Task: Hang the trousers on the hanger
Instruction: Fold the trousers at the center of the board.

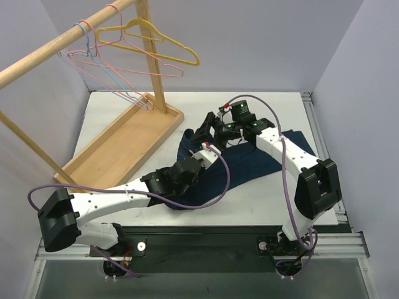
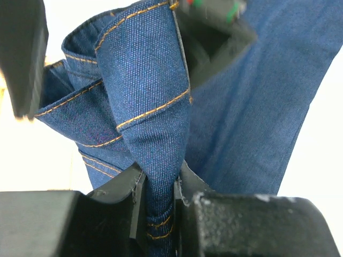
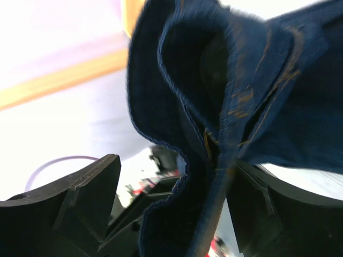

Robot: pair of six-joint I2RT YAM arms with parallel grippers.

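Observation:
The dark navy jeans [image 1: 249, 163] lie bunched on the white table at centre, one end lifted. My left gripper [image 1: 197, 161] is shut on a stitched fold of the jeans [image 2: 150, 107], which is pinched between its pads [image 2: 135, 198]. My right gripper [image 1: 225, 128] is just beyond it, with its jaws wide apart around a hanging hem of the jeans [image 3: 214, 134]; the cloth lies against its right finger [image 3: 262, 209]. The light-blue hanger [image 1: 107, 76] hangs on the wooden rod at the back left, among the other hangers.
A wooden rack stands at the left, with a rod [image 1: 56, 53], an upright post [image 1: 153, 62] and a tray base [image 1: 124, 149]. Pink hangers [image 1: 100, 59] and a yellow hanger [image 1: 159, 40] hang on the rod. Purple cables run along both arms.

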